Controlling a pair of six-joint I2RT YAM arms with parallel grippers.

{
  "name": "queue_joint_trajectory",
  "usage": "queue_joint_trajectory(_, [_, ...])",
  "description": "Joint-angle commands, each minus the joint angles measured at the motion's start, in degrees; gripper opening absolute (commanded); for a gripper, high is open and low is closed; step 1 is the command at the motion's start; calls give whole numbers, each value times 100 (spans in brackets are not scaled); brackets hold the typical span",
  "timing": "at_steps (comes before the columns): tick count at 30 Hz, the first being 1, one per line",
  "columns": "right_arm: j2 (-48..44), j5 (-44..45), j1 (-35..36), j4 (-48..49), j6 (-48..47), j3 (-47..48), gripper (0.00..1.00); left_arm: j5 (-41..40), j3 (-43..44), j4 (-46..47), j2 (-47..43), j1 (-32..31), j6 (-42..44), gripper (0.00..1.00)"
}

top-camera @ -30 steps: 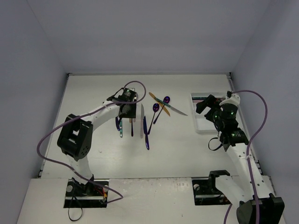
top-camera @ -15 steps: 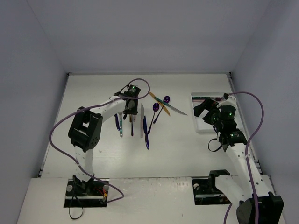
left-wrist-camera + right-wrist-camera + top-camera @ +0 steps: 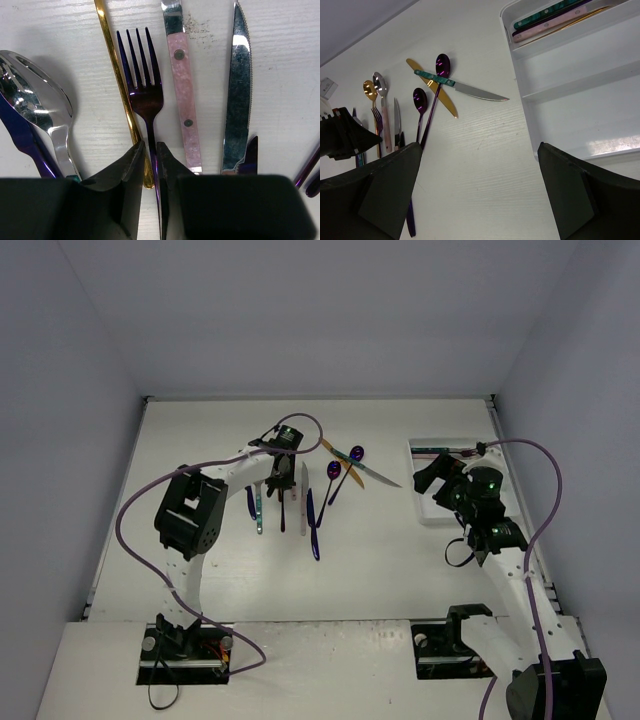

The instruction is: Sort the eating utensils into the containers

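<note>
Centre of the left wrist view: the left gripper (image 3: 151, 165) is clenched on the purple fork (image 3: 145, 90), crowded by a gold handle (image 3: 117, 75) and a pink-handled spoon (image 3: 182, 80); the right gripper (image 3: 480, 195) hangs released beside the white tray (image 3: 600, 95) at upper right, bare table (image 3: 485, 165) beneath it; four handles lie in the tray's far compartment.

Two white-and-black arms with purple cables

Each arm has white link segments joined by bulky black joint housings, and a purple cable loops loosely alongside from base to wrist. A green light glows on the wrist unit of each arm. The left pincer (image 3: 150, 150) has matte black, wedge-shaped fingers on a blocky black body; the right pincer (image 3: 480, 185) shows broad, dark grey-black tapered fingers with flat faces.
</note>
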Motion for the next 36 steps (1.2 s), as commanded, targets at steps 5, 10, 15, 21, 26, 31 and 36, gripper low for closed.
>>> queue_joint_trajectory(5, [80, -123, 28, 259, -47, 2, 100, 109, 227, 23, -44, -13, -166, 12])
queue_joint_trajectory(10, [110, -135, 28, 259, -46, -1, 100, 85, 236, 18, -99, -74, -237, 12])
queue_joint_trajectory(15, [159, -153, 28, 259, -50, -15, 100, 86, 268, 12, -74, -131, -263, 12])
queue_joint_trajectory(21, [167, -173, 36, 259, -65, -32, 100, 62, 244, 18, -45, -171, -336, 11])
queue_joint_trajectory(26, [231, -219, 28, 258, -65, -15, 100, -7, 255, -74, 63, -156, -364, 11])
queue_joint_trajectory(31, [256, -288, 28, 259, -127, 24, 100, -113, 344, -255, 195, -133, -507, 0])
queue_joint_trajectory(36, [310, -556, 56, 276, -398, 186, 100, -349, 390, -330, -72, -104, -517, 0])
